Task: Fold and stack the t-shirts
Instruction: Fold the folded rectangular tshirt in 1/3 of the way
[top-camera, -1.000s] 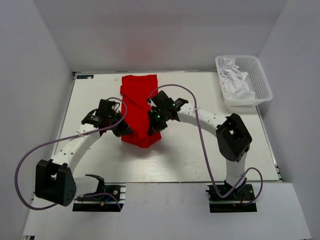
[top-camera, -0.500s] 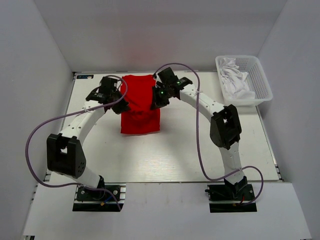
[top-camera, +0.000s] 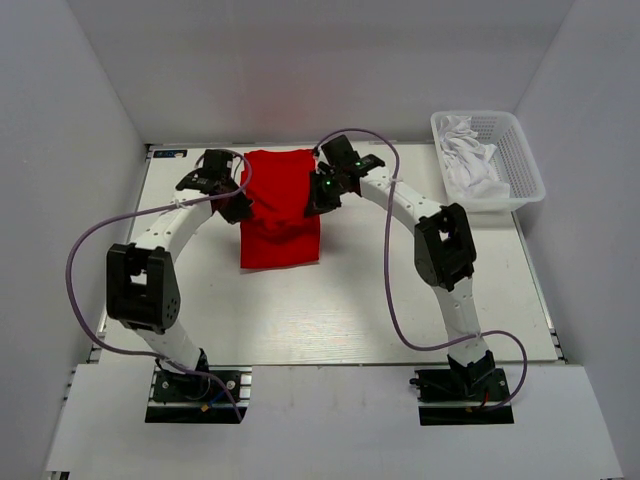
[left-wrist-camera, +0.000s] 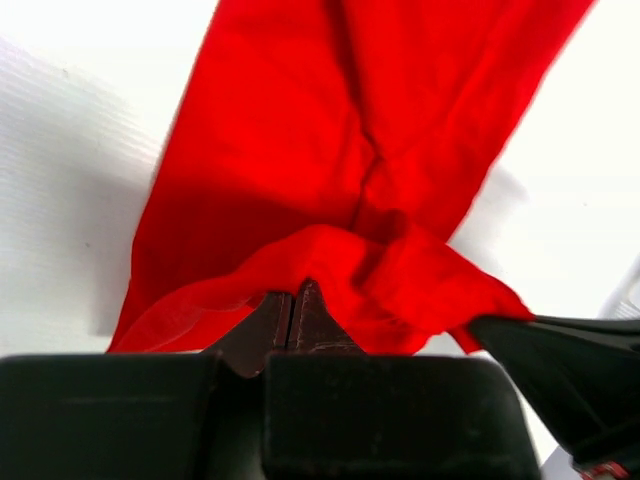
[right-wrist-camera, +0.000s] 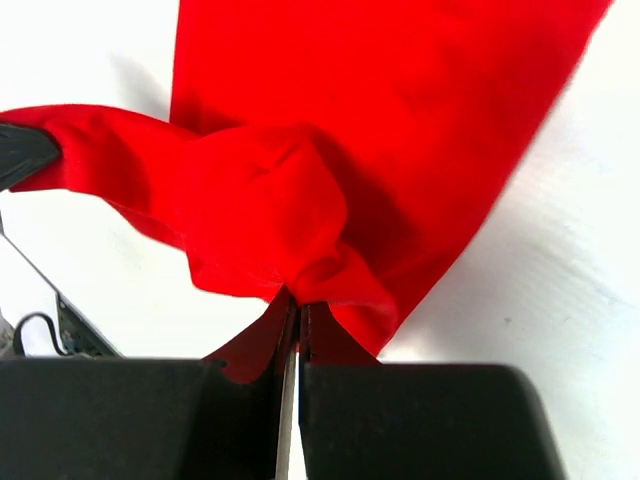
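Red t-shirt (top-camera: 281, 225): partly lifted off the table (top-camera: 400, 300), well left of the basket (top-camera: 528, 165).
Left gripper (left-wrist-camera: 297, 297): pinched tight on the shirt's side farther from the basket.
Right gripper (right-wrist-camera: 298, 308): clamped on the nearer side.
White t-shirts (top-camera: 468, 158): bunched inside the basket.

From above, the left gripper (top-camera: 245, 211) and right gripper (top-camera: 313, 206) cover both side edges of the bright red cloth t-shirt (top-camera: 280, 225) near the far edge of the white table (top-camera: 380, 310), and their own fingertips cannot be made out there. Both wrist views cut the shirt off at their top edge. The crumpled white cloth (top-camera: 468, 160) in the white plastic lattice basket (top-camera: 527, 172) by the far right corner is too bunched to count, and the small dark label (top-camera: 170, 153) at the far left corner is too small to read.
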